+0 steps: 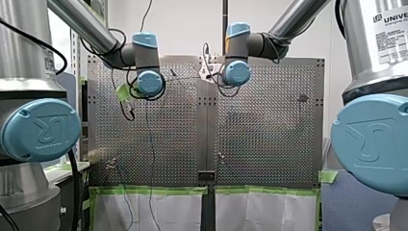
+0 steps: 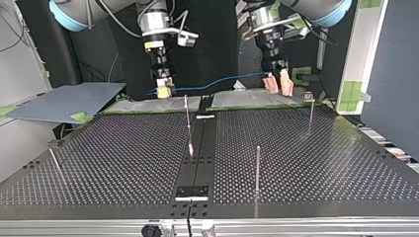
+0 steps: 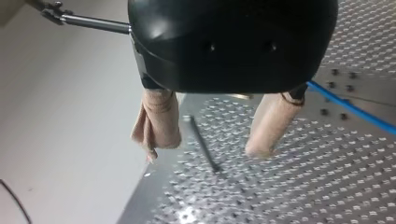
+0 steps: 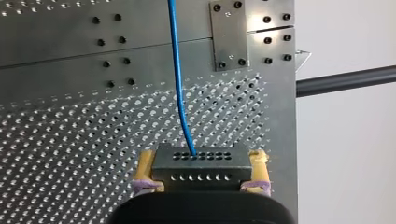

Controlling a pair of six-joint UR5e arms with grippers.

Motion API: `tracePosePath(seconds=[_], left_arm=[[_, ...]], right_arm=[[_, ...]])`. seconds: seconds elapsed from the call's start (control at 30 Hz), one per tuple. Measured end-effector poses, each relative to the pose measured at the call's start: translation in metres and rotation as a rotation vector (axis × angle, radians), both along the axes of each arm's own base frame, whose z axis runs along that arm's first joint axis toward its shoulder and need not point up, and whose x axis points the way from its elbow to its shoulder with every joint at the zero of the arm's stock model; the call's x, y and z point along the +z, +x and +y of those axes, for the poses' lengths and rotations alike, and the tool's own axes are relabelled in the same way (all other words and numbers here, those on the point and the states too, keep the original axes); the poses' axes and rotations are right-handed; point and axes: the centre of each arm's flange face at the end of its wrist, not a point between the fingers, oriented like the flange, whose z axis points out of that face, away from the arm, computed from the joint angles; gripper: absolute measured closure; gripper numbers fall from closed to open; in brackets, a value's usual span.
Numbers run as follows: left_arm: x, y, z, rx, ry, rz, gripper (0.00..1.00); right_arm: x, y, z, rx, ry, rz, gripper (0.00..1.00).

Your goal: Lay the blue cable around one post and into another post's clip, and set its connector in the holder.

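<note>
Post: a thin post (image 2: pixel 257 168) stands upright on the desk (image 2: pixel 321 163), toward the edge nearest the top camera.
Right hand: over the far edge, my right hand (image 4: pixel 202 158) pinches the black connector (image 4: pixel 201 173) between yellow pads (image 4: pixel 145 163).
Cable: the blue cable (image 4: pixel 176 70) leaves the connector and runs along that far edge.
Left hand: my left hand (image 3: pixel 205 150) is spread, with the cable just beside one beige finger (image 3: pixel 268 126).

Connector (image 4: pixel 201 169) sits in my right gripper (image 4: pixel 201 158); cable (image 2: pixel 222 80) runs from it to beside my left gripper (image 2: pixel 277 89), beyond the top view's middle post (image 2: pixel 187 118)
</note>
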Motion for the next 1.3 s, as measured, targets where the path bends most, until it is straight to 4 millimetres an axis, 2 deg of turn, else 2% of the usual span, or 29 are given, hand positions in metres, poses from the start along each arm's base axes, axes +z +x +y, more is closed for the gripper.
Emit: tracePosePath(seconds=[0.23, 0.53, 0.73, 1.1, 1.3], left_arm=[[0.042, 0.014, 0.012, 0.007, -0.016, -0.053, 0.0], [0.075, 0.04, 0.027, 0.009, -0.005, -0.07, 0.0], [0.085, 0.063, 0.036, 0.007, 0.0, -0.057, 0.0], [0.093, 0.107, 0.055, 0.004, 0.01, -0.007, 0.0], [0.095, 0.129, 0.065, -0.007, 0.002, 0.02, 0.0]], right_arm=[[0.019, 0.004, -0.01, 0.011, -0.003, 0.006, 1.0], [0.043, 0.008, -0.025, 0.029, -0.002, 0.019, 1.0], [0.045, 0.015, -0.037, 0.039, 0.019, 0.044, 1.0], [0.027, 0.035, -0.059, 0.058, 0.079, 0.111, 1.0], [0.025, 0.042, -0.07, 0.06, 0.101, 0.146, 1.0]])
